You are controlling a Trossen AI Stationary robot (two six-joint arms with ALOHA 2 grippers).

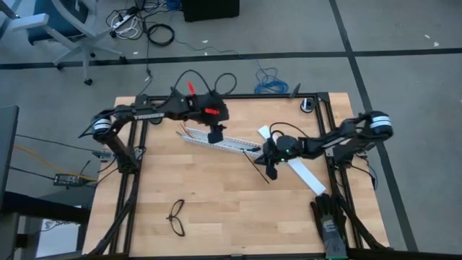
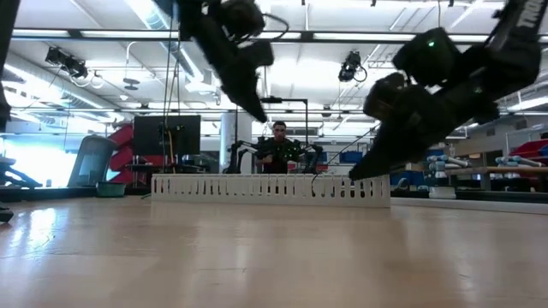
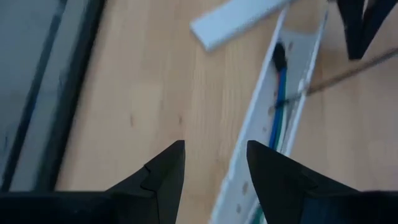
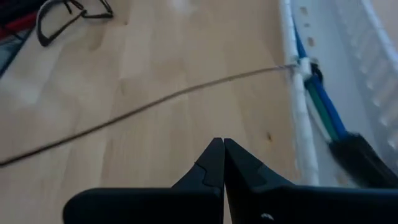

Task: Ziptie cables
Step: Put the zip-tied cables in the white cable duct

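The cables [image 4: 318,99], blue and green wires with a dark end [image 3: 280,56], lie inside a white slotted tray [image 1: 220,141]. The ziptie [image 4: 155,102], a thin dark strip, is round the cables, and its tail sticks out over the tray's side wall [image 4: 292,67]. My left gripper [image 3: 214,168] is open and hovers above the tray, near its middle [image 1: 215,134]. My right gripper [image 4: 222,163] is shut and hangs just short of the ziptie, on the tray's near side [image 1: 271,170], touching nothing that I can see.
A wide flat white strip [image 1: 296,162] lies slanted under the right arm. Black thin-framed glasses [image 1: 177,217] lie near the table's near edge. A dark glove-like object [image 1: 328,220] sits at the near right corner. In the low view, a person [image 2: 280,150] is in the room behind the table.
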